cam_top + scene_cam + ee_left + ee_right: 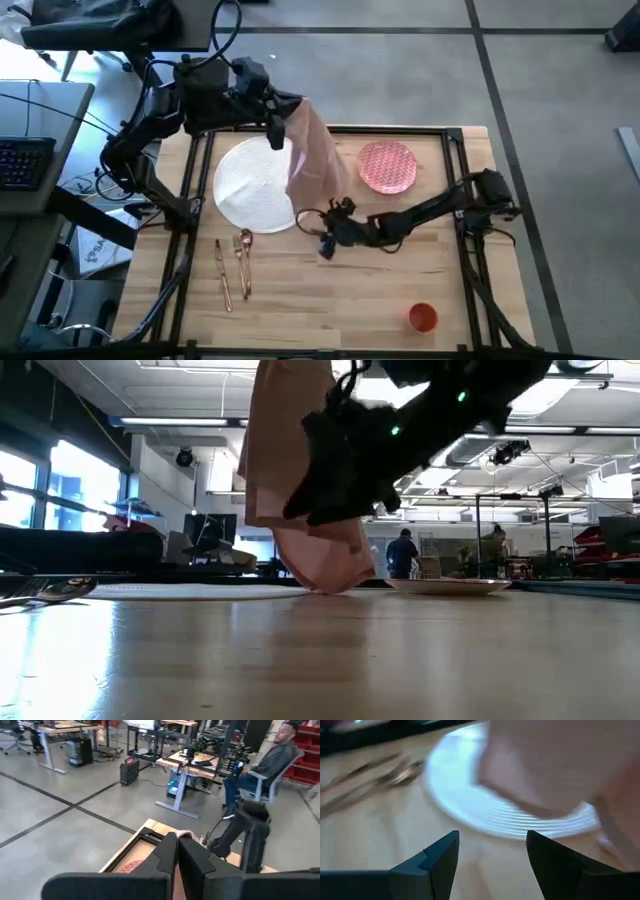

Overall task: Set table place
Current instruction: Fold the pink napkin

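- The table (pixel 330 300) carries the whole setting, spread across its planks.
- The napkin (pixel 315 155) hangs upright, long axis vertical, top corner pinched high and its lower hem drooping to the tabletop between the two plates; in the low view the hem (pixel 325 565) touches or nearly touches the wood.
- The white plate (pixel 250 185) lies flat on the left half of the table, with nothing on it; the napkin's lower edge overlaps its right rim.
- The pink plate (pixel 387 166) lies flat to the right of the napkin, also bare.
- The cutlery (pixel 233 268) lies below the white plate, its pieces roughly parallel, long axes running toward the near edge.
- The cup (pixel 423 318) stands near the front right corner, well apart from the rest.
- The left gripper (pixel 275 125) is closed on the napkin's top, above the white plate's far rim.
- The right gripper (pixel 492 852) is low over the table with fingers spread, empty, just beside the napkin's hem and the white plate's near-right rim.
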